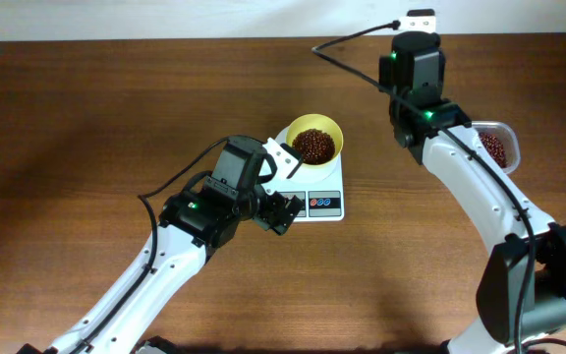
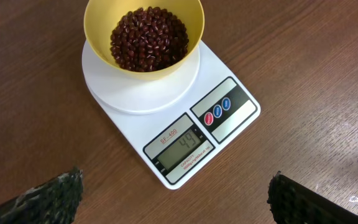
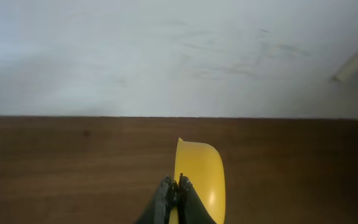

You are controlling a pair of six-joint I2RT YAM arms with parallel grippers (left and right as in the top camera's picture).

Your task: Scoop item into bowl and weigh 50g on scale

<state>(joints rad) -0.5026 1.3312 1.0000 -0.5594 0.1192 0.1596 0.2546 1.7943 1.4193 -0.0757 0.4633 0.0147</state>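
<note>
**Almost There: The Scale Shows Just Under**

The bowl (image 2: 143, 37) sits on top of the scale (image 2: 173, 118), at the scale's back end, away from its buttons (image 2: 217, 112). A heap of beans (image 2: 149, 38) lies in the bottom of the bowl. The little display (image 2: 184, 149) at the front of the scale seems to read 49. That is a tiny bit less than the task asks for.

The left gripper (image 2: 179, 205) hangs just beside the scale's front left corner. Its jaws are spread wide apart and it holds nothing.

The right gripper (image 3: 174, 194) is well away from the scale, off to the scale's right and back. Its fingers are pinched tight on the handle of the yellow scoop (image 3: 201, 174). The pictures do not show if any beans are in the scoop. A clear tub (image 1: 509, 128) with more beans stands to the right of the scale.

The step in hand looks like the last top-up. The next move likely calls for only a few more beans. The scoop should tip them gently into the bowl, with care not to bump the scale, so the number goes up by just a little.
</note>
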